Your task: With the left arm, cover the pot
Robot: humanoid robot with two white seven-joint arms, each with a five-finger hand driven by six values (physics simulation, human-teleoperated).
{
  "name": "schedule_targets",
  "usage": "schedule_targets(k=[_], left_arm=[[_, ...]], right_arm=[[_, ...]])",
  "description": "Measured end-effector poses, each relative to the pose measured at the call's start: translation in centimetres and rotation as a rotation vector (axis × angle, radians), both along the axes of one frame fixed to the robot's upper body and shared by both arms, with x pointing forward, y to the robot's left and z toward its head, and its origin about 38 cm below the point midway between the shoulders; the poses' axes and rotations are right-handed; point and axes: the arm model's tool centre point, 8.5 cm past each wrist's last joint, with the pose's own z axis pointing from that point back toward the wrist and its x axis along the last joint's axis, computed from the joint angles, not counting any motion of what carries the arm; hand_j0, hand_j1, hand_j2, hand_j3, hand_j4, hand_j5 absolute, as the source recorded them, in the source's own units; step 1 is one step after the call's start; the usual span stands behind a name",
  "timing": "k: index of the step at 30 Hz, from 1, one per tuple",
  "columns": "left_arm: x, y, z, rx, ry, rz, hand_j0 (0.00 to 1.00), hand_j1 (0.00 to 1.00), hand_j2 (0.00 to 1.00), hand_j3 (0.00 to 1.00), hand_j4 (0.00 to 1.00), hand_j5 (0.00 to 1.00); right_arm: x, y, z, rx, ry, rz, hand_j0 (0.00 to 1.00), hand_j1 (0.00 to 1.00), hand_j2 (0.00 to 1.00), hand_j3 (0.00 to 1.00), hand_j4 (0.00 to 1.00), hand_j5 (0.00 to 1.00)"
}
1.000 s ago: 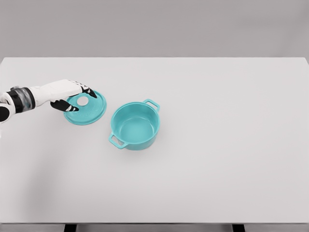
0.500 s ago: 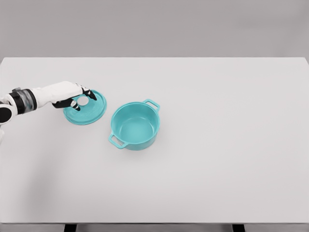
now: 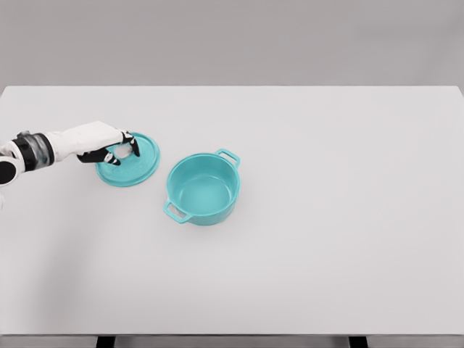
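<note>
- the left hand (image 3: 109,147) comes in from the left edge of the head view and sits over the far-left part of the teal lid (image 3: 134,165), its dark fingertips (image 3: 129,143) curled in around the pale knob (image 3: 123,151) at the lid's centre.
- the fingers look closed on that knob rather than spread; i judge this a grasp, though whether it is firm is too small to tell.
- the lid lies flat on the white table (image 3: 326,217), knob up, with no visible tilt, so by the look of it it is not yet lifted.
- the teal pot (image 3: 201,191) stands open and upright on the table, to the right of the lid and a little nearer the camera; lid and pot sit close, with a narrow strip of bare table between their rims.
- the relation that matters: from the fingers, the pot's mouth lies right and slightly toward the robot, so the carry is a short lift and sideways shift in that direction.
- the pot's two handles run on a diagonal, one at the far right, one at the near left; the lid is round, so its turn should not matter.
- the right arm is not in view, so the left hand is the only one near.
</note>
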Motion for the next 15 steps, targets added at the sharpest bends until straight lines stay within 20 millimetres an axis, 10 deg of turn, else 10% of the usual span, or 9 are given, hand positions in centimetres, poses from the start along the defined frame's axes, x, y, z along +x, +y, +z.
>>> schedule_targets(k=[15], left_arm=[[-0.1, -0.3, 1.9, 0.010, -0.047, -0.029, 0.53, 0.53, 0.53, 0.53, 0.53, 0.53]], right_arm=[[0.0, 0.0, 0.0, 0.000, 0.000, 0.000, 1.00, 1.00, 1.00, 1.00, 1.00, 1.00]])
